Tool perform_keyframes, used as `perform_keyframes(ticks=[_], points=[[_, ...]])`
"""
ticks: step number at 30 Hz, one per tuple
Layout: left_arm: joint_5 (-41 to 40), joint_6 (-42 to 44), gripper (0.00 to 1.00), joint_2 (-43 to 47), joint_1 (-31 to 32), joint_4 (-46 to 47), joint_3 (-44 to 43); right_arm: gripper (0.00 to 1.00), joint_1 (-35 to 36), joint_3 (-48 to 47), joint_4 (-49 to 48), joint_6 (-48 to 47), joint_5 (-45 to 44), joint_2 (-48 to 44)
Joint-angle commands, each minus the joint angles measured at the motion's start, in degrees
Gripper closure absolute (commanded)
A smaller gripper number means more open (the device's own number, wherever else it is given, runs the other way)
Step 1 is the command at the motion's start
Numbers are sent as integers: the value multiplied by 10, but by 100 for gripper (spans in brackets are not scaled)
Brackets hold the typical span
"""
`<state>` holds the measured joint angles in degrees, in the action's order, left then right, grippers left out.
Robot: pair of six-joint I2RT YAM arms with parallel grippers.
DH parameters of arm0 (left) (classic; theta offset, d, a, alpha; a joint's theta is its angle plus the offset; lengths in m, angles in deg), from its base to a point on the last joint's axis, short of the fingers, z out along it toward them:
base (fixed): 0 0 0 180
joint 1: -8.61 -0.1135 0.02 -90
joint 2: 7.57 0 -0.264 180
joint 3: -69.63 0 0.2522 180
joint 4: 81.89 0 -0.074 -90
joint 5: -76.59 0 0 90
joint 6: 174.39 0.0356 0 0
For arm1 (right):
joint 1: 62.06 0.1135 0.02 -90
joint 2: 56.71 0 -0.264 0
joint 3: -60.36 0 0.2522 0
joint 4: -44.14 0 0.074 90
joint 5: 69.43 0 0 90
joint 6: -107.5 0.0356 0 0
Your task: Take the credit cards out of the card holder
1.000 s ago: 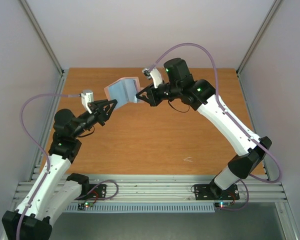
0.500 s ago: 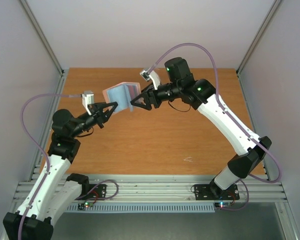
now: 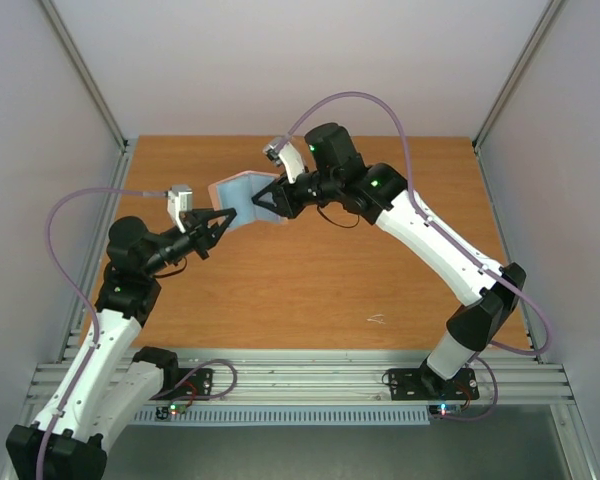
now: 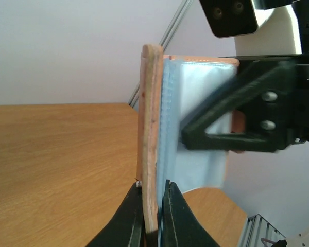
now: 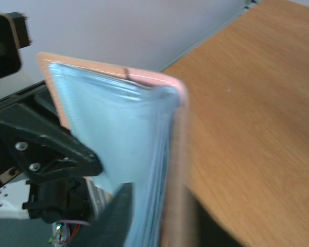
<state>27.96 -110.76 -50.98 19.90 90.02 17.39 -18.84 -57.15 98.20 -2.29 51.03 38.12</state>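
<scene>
1. Two arms meet above the far-left part of the table, and the card holder hangs in the air between their claws, clear of the wood.
2. Held part-open and on edge, the card holder rises straight up from the left gripper. Its long side runs up and away from those fingers, with the taupe outside on one flank and the light blue inside on the other.
3. Left claw: pinched tight on the lower edge of the taupe panel.
4. Right gripper: it sits just beside the left claw and reaches in from the opposite side, so the holder lies straight ahead of it. It is the nearer claw to the blue pockets, so pulling the credit cards out likely falls to it.
5. Left wrist view shows one right finger lying against the blue inside panel. The overhead view also shows a right finger over that panel.
6. Right wrist view, blurred, shows a panel standing between its own fingers. I cannot tell whether they clamp it or only straddle it.
7. No card shows apart from the holder in any view.
</scene>
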Motion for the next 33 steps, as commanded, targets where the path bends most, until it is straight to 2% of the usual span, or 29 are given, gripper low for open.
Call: perform_keyframes(ticks=[1, 3, 4, 5, 6, 12, 22, 30, 33], points=[[15, -8, 100, 10, 1, 41, -15, 99, -5, 6, -10, 24, -65, -8], [21, -22, 100, 13, 0, 56, -8, 99, -29, 24, -25, 41, -24, -18], [24, -28, 95, 14, -1, 68, -5, 99, -39, 33, -33, 53, -2, -22], [26, -37, 84, 16, -3, 81, -2, 99, -49, 41, -40, 57, 21, -26], [27, -44, 80, 16, -3, 93, 0, 99, -57, 47, -46, 59, 48, -30], [1, -55, 77, 16, -7, 100, 8, 99, -67, 70, -77, 36, 162, -49], [-21, -17, 79, 21, -10, 46, 3, 99, -72, 65, -86, 18, 237, -53], [-18, -16, 72, 24, -24, 46, -1, 99, -106, 57, -48, -16, 275, -76], [-6, -12, 66, 22, -25, 45, 1, 99, -106, 58, -46, -12, 285, -77]])
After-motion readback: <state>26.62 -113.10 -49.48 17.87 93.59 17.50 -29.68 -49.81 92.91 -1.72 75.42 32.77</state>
